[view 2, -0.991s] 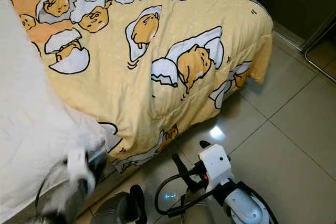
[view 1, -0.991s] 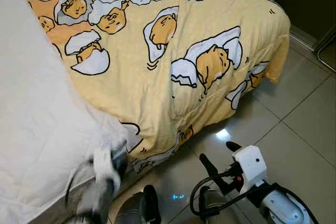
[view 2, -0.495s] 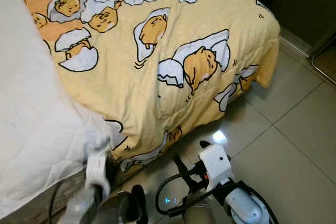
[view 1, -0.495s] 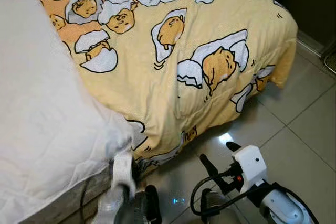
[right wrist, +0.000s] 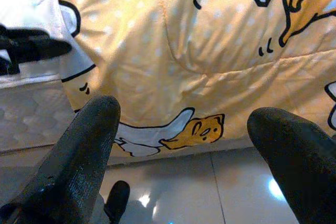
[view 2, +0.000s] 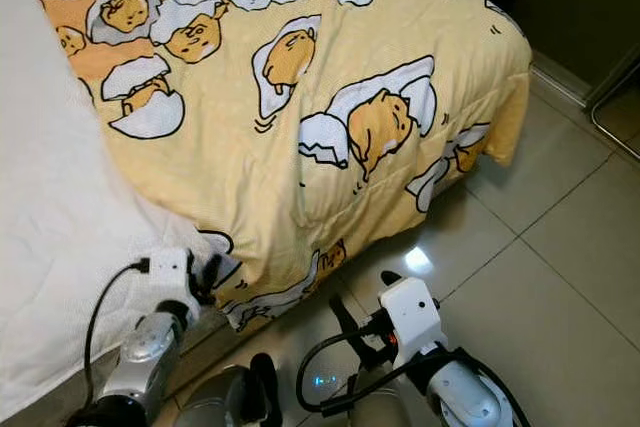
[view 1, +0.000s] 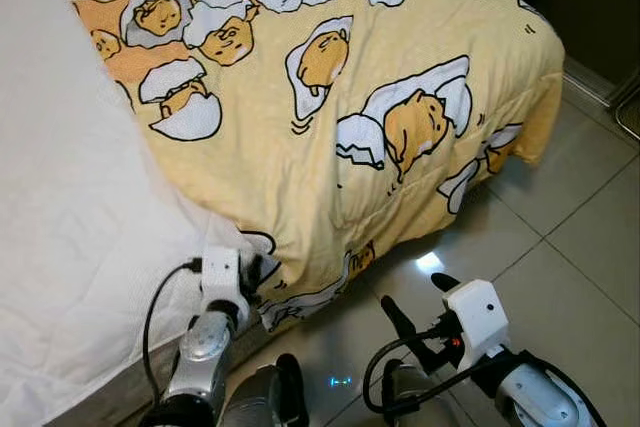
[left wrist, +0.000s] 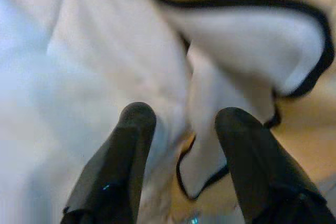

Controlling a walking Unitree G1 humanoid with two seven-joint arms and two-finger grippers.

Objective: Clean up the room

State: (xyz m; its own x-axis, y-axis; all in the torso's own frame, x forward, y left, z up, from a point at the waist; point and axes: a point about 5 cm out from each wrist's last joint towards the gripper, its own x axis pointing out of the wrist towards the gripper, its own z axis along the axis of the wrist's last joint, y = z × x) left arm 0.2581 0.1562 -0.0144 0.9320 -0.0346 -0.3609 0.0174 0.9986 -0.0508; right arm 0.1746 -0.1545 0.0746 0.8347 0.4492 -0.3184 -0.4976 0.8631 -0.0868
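Bed (view 1: 60,247): runs from the upper left toward the lower middle of the head views, its near part covered by a white quilted sheet (view 1: 70,197).
Quilt (view 1: 330,127): yellow, printed with egg cartoon figures, spread over the far part of the bed and hanging over the foot and the side down toward the floor (view 1: 560,247).
Quilt edge (view 1: 262,257): a white, black-outlined patch of the print at the hem, lying where quilt meets sheet at the bedside.
Left gripper (view 1: 250,275): raised to the bedside, right at the quilt edge; its silver forearm comes up from the bottom of the picture with a black cable looped beside it.
Left jaws: in the left wrist view the two black fingers (left wrist: 128,150) stand a little apart with folds of white, black-edged cloth between and just past them; the picture is blurred, so I cannot tell whether they touch or pinch the cloth.
Right gripper (view 1: 412,307): high over the floor, near the hanging side of the quilt but apart from it.
Right jaws: spread wide, holding nothing; the right wrist view looks between them at the hanging quilt (right wrist: 173,66) and the mattress side.
Floor: pale glossy tiles with a bright reflection just below the quilt's hem.
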